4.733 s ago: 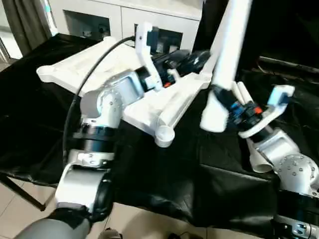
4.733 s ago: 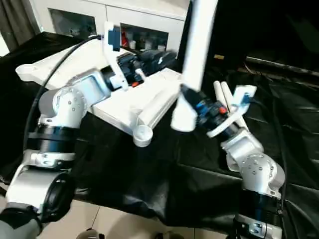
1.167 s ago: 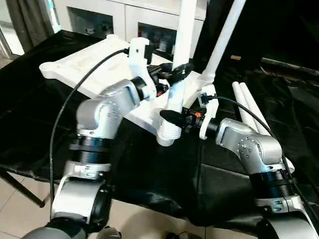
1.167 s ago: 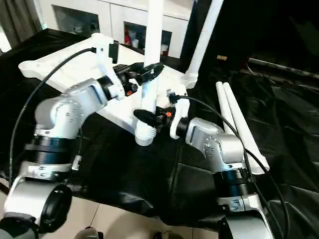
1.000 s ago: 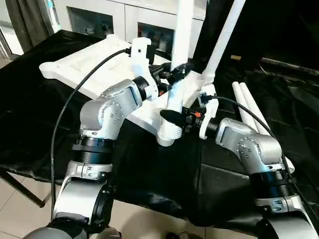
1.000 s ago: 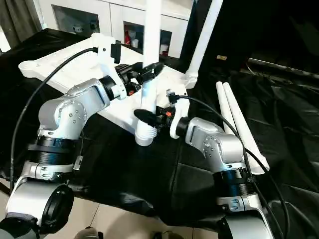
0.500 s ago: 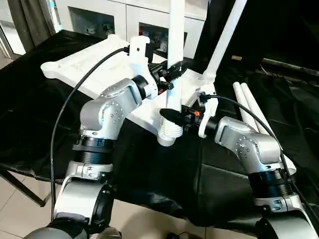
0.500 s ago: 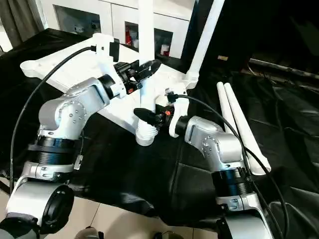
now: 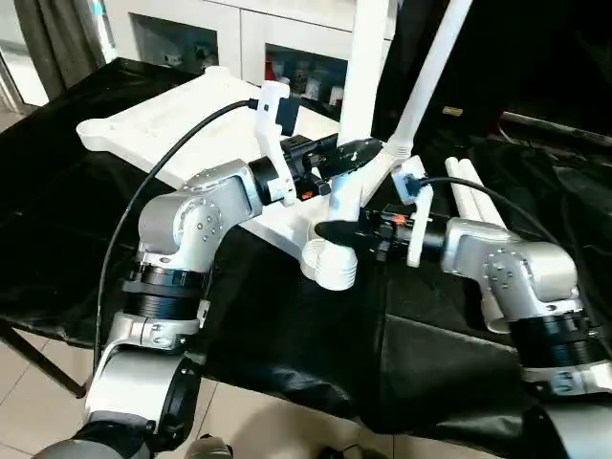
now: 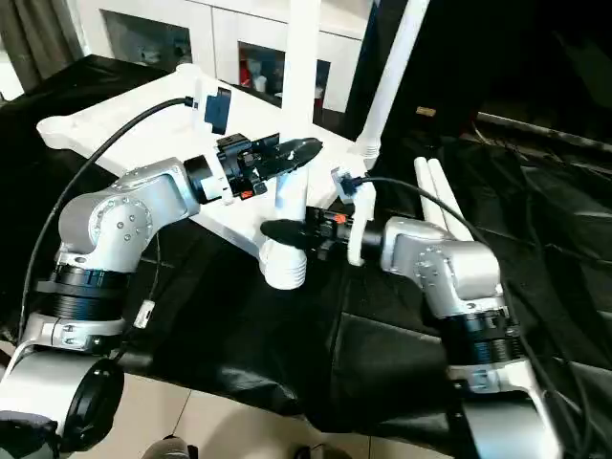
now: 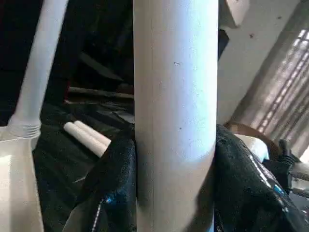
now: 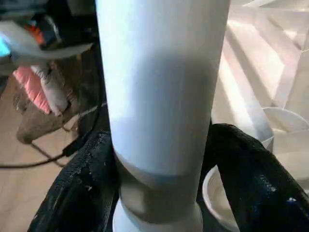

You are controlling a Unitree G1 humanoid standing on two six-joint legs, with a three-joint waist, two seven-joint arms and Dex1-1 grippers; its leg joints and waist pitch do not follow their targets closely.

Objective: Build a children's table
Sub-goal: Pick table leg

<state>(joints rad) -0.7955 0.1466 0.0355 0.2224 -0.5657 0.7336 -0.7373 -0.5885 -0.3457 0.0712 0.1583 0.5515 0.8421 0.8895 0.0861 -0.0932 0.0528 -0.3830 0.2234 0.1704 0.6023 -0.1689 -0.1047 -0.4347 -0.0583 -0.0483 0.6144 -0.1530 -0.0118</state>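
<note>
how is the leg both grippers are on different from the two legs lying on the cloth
The gripped leg stands upright at the tabletop's near corner; the loose legs lie flat, side by side on the black cloth. The left end effector and right end effector bracket the upright one; nothing touches the loose pair. All are white round tubes.

leg (image 9: 365,57): smooth white plastic | table cover (image 9: 57,239): glossy black sheet

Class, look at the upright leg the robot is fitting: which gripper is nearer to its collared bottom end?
Right. The right gripper clasps the leg just above its collared end; the left gripper holds it higher up.
</note>
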